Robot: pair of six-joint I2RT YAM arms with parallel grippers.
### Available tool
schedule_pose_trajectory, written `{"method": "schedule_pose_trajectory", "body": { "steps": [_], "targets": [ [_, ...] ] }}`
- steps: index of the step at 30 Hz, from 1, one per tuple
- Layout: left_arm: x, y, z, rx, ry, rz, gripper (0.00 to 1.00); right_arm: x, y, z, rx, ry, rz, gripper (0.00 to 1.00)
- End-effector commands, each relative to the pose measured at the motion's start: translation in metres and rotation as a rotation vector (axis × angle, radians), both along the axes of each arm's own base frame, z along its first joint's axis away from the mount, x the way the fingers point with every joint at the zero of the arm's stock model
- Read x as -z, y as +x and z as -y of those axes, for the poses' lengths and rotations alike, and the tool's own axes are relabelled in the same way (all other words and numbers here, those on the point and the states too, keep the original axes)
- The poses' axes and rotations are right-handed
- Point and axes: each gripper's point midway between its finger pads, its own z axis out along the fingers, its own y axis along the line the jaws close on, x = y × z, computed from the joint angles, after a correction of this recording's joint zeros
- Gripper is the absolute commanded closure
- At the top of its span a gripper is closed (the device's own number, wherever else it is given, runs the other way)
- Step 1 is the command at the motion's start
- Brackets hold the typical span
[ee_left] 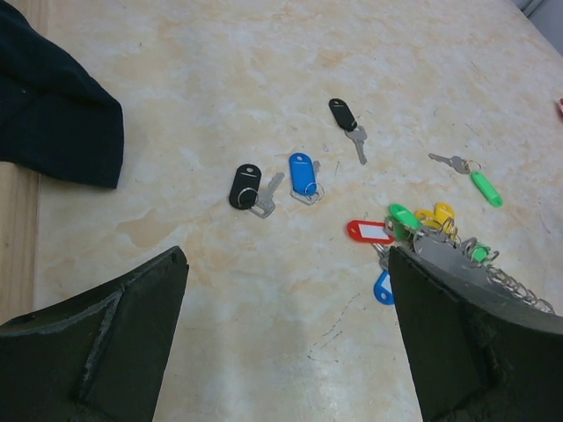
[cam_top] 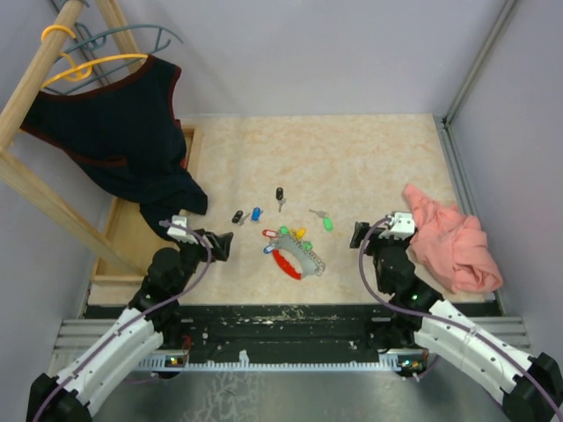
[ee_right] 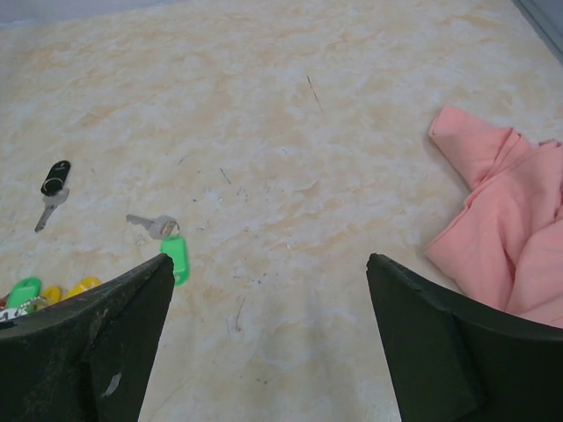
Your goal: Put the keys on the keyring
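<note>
The keyring (cam_top: 297, 257), a red band with a grey toothed strip, lies at the middle of the table with red, green, yellow and blue tagged keys (cam_top: 283, 233) bunched at its far end. Loose keys lie beyond it: two black (cam_top: 280, 194) (cam_top: 237, 215), one blue (cam_top: 256, 214) and one green (cam_top: 327, 223). My left gripper (cam_top: 221, 244) hovers open left of the ring, empty; in its wrist view the gripper (ee_left: 287, 259) has the keyring (ee_left: 444, 253) partly hidden behind its right finger. My right gripper (ee_right: 270, 259) is open and empty, with the green key (ee_right: 177, 258) by its left fingertip.
A pink cloth (cam_top: 453, 242) is crumpled at the right, close to my right arm. A dark garment (cam_top: 123, 132) hangs from a wooden rack (cam_top: 44, 79) at the back left and drapes onto a wooden tray (cam_top: 132, 237). Tall walls border the table.
</note>
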Motion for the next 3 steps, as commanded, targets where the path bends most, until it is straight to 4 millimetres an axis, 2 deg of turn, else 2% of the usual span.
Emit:
{"method": "schedule_pose_trajectory", "body": {
  "steps": [1, 3],
  "targets": [
    [-0.0047, -0.0017, 0.0044, 0.036, -0.003, 0.037, 0.00, -0.0100, 0.0036, 0.0009, 0.021, 0.028, 0.022, 0.09],
    [-0.0060, -0.0021, 0.0046, 0.038, -0.007, 0.044, 0.00, -0.0094, 0.0042, -0.0004, 0.015, 0.023, 0.015, 0.09]
  ]
}}
